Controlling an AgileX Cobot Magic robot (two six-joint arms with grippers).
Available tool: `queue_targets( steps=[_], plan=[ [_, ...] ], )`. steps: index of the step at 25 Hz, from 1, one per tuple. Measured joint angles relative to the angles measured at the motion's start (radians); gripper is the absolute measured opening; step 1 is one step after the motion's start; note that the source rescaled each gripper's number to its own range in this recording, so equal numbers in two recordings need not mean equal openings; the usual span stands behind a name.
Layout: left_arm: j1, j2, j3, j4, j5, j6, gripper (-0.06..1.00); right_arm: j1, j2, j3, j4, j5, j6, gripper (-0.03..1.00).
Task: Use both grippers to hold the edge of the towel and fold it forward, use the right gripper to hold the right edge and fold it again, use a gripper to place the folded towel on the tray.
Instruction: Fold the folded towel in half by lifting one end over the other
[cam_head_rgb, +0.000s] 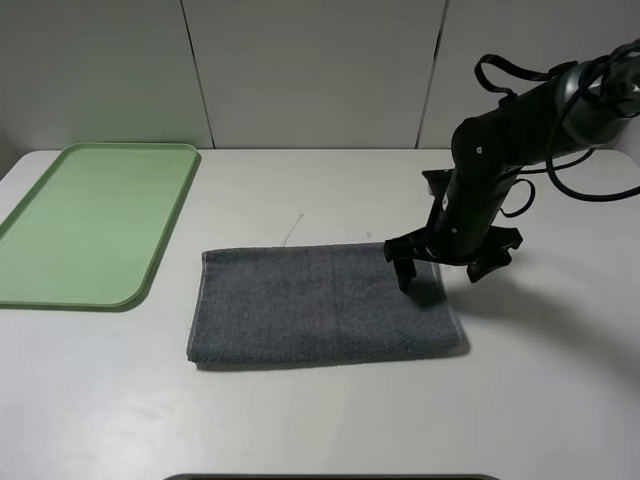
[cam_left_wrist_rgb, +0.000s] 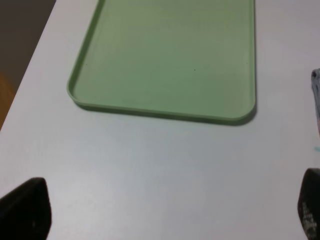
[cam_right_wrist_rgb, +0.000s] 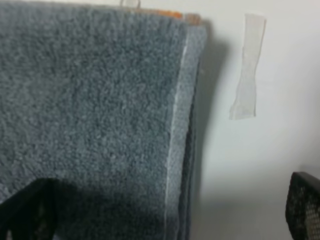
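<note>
Towel (cam_head_rgb: 320, 305) folded double, flat on the table (cam_head_rgb: 330, 420), lower centre of the overhead frame, just right of the tray (cam_head_rgb: 90, 220). Right gripper (cam_head_rgb: 441, 268) spread open astride the towel's right edge, one finger over cloth, the other over table. Left gripper (cam_left_wrist_rgb: 167, 210) released, empty, above bare table near the tray.

The towel (cam_head_rgb: 325, 305) was made of terry cloth, rough, fuzzy and matt. The tray (cam_head_rgb: 95, 220) was moulded in smooth plastic, faintly glossy. The table (cam_head_rgb: 300, 420) was finished smooth and matt. The right end effector (cam_head_rgb: 443, 272) was finished in matt black.
</note>
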Motion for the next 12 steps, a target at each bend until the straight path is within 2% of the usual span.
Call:
queue_targets(
  steps=[12],
  plan=[
    [0.0, 0.0, 0.0, 0.0, 0.0, 0.0, 1.0, 0.0, 0.031, -0.008, 0.005, -0.019, -0.018, 1.0]
  ],
)
